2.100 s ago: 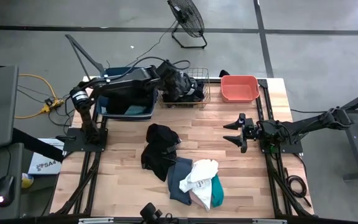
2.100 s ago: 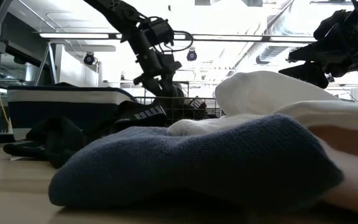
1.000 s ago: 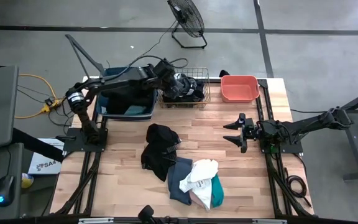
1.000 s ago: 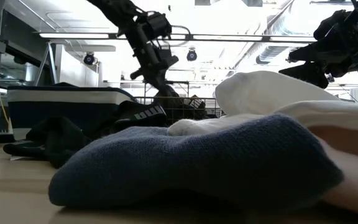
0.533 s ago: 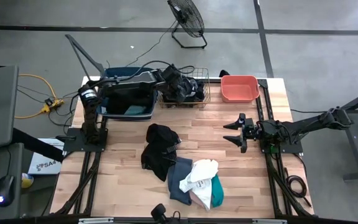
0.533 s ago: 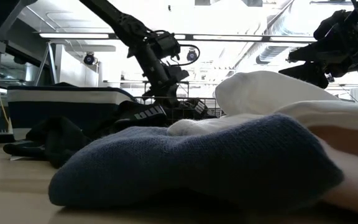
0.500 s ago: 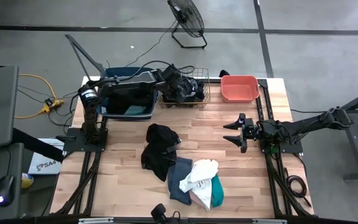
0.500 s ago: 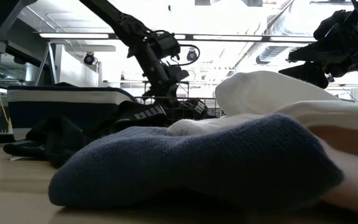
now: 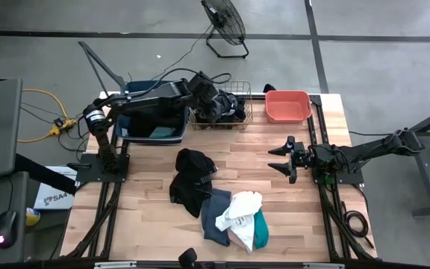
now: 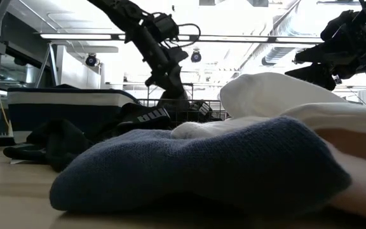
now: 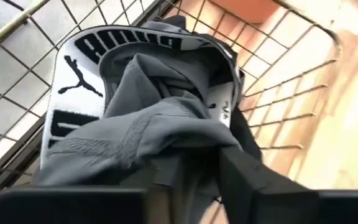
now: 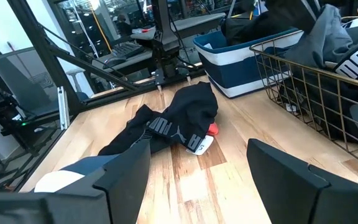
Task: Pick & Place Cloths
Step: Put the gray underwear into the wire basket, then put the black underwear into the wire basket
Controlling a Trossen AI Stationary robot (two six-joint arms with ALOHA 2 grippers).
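Note:
My left gripper [image 9: 215,103] hangs open over the wire mesh basket [image 9: 242,113] at the table's far edge. In the left wrist view its fingers [image 11: 253,180] stand on either side of a dark grey cloth [image 11: 154,124]. That cloth lies in the basket on a black garment with a white lettered waistband [image 11: 82,74]. On the table's near middle lies a pile: a black cloth [image 9: 191,179], a slate blue one [image 9: 215,213], a white one [image 9: 242,208] and a teal one [image 9: 260,228]. My right gripper [image 9: 281,161] waits open at the table's right side. My left gripper [image 11: 179,177] points down from above into the basket, and a fold of the dark grey cloth [image 11: 185,152] rises into the gap between its fingers. I cannot tell whether the fingers touch the cloth.
A blue tub [image 9: 134,133] holding a teal cloth [image 9: 159,132] stands left of the basket, and a coral tub [image 9: 287,106] stands at the far right corner. Bare wood lies between the pile and my right gripper. A floor fan [image 9: 224,22] stands beyond the table.
My left gripper sank toward the wire basket about half a second ago and has risen again above it. The dark cloth stays in the basket.

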